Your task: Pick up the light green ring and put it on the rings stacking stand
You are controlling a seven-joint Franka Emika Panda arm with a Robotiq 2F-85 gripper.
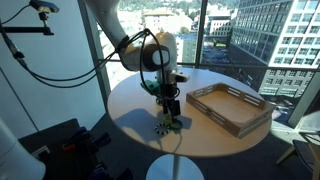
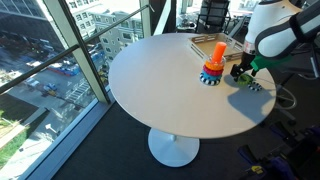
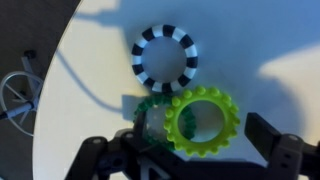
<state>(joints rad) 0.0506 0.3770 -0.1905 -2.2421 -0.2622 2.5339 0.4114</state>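
The light green ring (image 3: 203, 120), yellow-green with a knobbly rim, lies on the white table and overlaps a thinner dark green ring (image 3: 146, 113). My gripper (image 3: 195, 152) is open just above it, with one finger on each side and neither touching. In an exterior view the gripper (image 2: 245, 70) hangs low beside the rings stacking stand (image 2: 213, 62), an orange post with coloured rings round its foot. In an exterior view the gripper (image 1: 172, 108) is over the rings (image 1: 168, 125) near the table's edge.
A black-and-white striped ring (image 3: 165, 55) lies just beyond the green rings. A large rectangular tray (image 1: 231, 108) stands on the round white table (image 2: 160, 95). The table edge and floor are close on the left of the wrist view.
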